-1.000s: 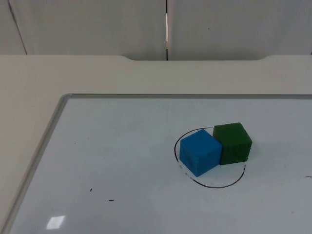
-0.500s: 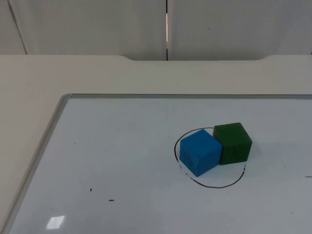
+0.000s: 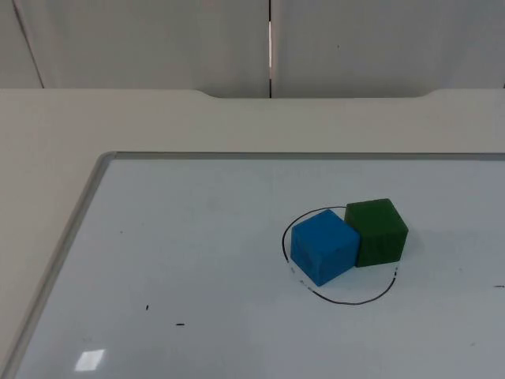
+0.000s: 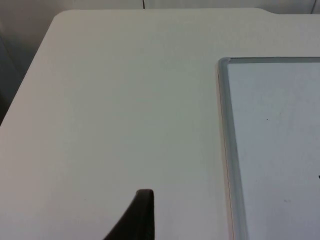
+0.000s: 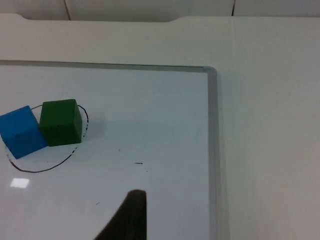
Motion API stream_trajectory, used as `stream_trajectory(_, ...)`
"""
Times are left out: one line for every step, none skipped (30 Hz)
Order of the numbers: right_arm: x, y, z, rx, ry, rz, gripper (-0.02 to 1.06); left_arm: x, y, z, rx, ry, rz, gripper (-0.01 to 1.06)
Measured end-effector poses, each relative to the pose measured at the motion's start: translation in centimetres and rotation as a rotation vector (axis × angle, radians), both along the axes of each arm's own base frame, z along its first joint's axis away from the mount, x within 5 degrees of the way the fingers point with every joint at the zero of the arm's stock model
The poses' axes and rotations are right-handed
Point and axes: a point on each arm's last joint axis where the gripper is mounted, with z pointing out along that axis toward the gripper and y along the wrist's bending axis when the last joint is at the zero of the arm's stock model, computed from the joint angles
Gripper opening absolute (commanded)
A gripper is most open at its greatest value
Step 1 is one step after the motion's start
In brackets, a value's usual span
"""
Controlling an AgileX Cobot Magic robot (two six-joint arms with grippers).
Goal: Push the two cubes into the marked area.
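Left wrist view has one black fingertip (image 4: 140,215) of the left claw over bare cream tabletop (image 4: 125,100), just to the left of the whiteboard's (image 4: 275,140) grey metal frame; whether that claw is open or closed cannot be told, and it holds and touches nothing that can be seen. The left arm waits there, off the board. In the right wrist view a black fingertip (image 5: 131,215) of the right claw hangs over the whiteboard (image 5: 150,110) surface near its right frame edge, well apart from the cubes; how far this claw is open cannot be told either, and nothing is seen in its grip.

Outward from the right claw, a few short black pen marks (image 5: 138,163) lie on the board. Beyond them is the marked area (image 3: 339,257), a hand-drawn black oval on the whiteboard (image 3: 197,253). The blue cube (image 3: 324,248) sits inside the oval on its left side, turned so that one vertical edge faces the near side. The green cube (image 3: 376,231) touches the blue cube's right face and stands at the oval's far right, squarer to the board; it stands inside the drawn line, with the near right corner of its base just at the line. Both cubes rest flat.
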Motion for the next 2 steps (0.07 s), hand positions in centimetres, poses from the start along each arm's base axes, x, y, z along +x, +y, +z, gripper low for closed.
stream_trajectory(0.0,0.0,0.0,0.0,0.0,0.0,1.05,0.0,0.0,0.0,0.0,0.0,-0.002,1.05)
stream_trajectory(0.0,0.0,0.0,0.0,0.0,0.0,1.05,0.0,0.0,0.0,0.0,0.0,-0.002,1.05)
